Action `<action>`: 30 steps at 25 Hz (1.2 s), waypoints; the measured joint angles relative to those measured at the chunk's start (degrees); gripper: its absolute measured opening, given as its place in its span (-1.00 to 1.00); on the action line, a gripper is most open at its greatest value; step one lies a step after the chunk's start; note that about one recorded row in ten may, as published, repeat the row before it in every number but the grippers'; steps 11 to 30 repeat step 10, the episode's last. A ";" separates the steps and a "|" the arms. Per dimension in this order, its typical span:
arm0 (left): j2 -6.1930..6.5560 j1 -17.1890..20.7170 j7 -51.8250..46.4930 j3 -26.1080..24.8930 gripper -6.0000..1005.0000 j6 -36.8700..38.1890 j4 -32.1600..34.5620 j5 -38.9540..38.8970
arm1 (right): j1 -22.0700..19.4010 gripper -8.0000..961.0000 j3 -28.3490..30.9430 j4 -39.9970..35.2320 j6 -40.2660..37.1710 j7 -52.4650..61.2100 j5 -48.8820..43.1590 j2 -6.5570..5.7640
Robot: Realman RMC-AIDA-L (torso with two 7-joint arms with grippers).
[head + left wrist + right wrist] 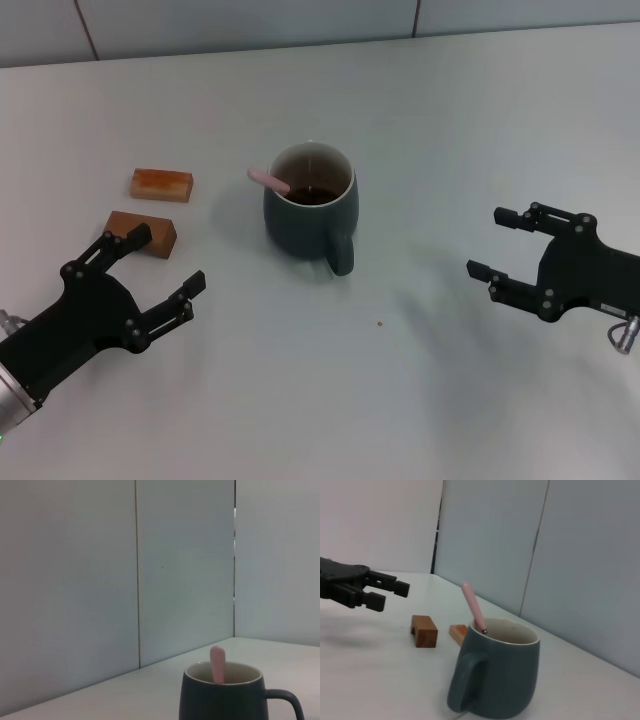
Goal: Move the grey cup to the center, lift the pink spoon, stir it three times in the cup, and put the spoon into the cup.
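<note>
Nearest the head camera sits the left pincer, fingers spread wide and holding nothing, hovering low over the white surface. Just beyond its far finger lie two brown wooden blocks, and the grey cup stands off to its inner side, near but apart. The right pincer mirrors it on the other side, also wide open and empty, with the cup well apart from its tips and the loop handle turned roughly toward the robot.

The cup looks like thick glazed ceramic: heavy, rigid, smooth enough to slip, and it carries dark liquid, so any move would call for a level, slow slide or lift, gripping across the body or rim rather than the handle. The pink spoon already rests inside, its handle leaning on the rim on the side toward the left pincer. It appears light, thin and stiff; the exposed handle end is the only place to pinch it.
</note>
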 joint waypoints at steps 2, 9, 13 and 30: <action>0.05 0.00 0.20 0.10 0.71 -0.13 -0.02 0.01 | -0.09 0.41 -0.13 -0.02 -0.17 0.21 -0.37 -0.01; 0.06 0.40 0.47 0.79 0.71 -0.30 -0.13 0.05 | -0.47 0.41 -0.16 0.00 -0.79 0.28 -1.75 0.01; 0.06 0.48 0.47 0.84 0.71 -0.30 -0.16 0.04 | -0.50 0.41 -0.14 0.00 -0.79 0.28 -1.76 0.00; 0.06 0.48 0.47 0.84 0.71 -0.30 -0.16 0.04 | -0.50 0.41 -0.14 0.00 -0.79 0.28 -1.76 0.00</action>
